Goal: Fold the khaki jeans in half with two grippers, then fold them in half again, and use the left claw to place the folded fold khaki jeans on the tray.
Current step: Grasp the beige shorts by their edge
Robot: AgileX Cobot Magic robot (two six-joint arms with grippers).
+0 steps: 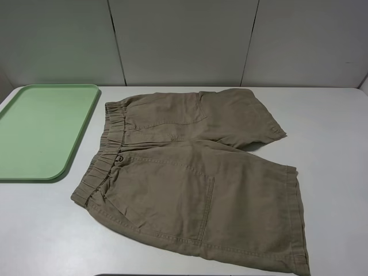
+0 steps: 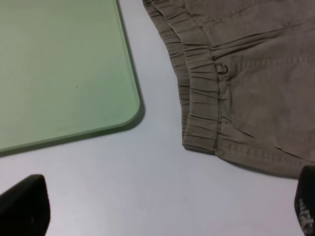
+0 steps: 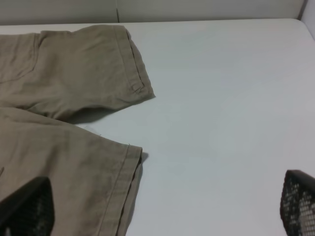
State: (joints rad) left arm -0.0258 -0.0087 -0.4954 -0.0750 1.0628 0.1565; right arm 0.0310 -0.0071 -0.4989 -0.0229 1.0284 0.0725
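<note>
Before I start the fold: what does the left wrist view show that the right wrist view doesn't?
Left wrist only: the pale-green tray with its rounded corner, plus the gathered waistband and dark button of the khaki jeans.
Right wrist only: the far leg hem, the near leg hem, and the wall behind.
Both: the khaki jeans spread unfolded on the white table, and each arm's jaws open at the frame edges, holding nothing.
</note>
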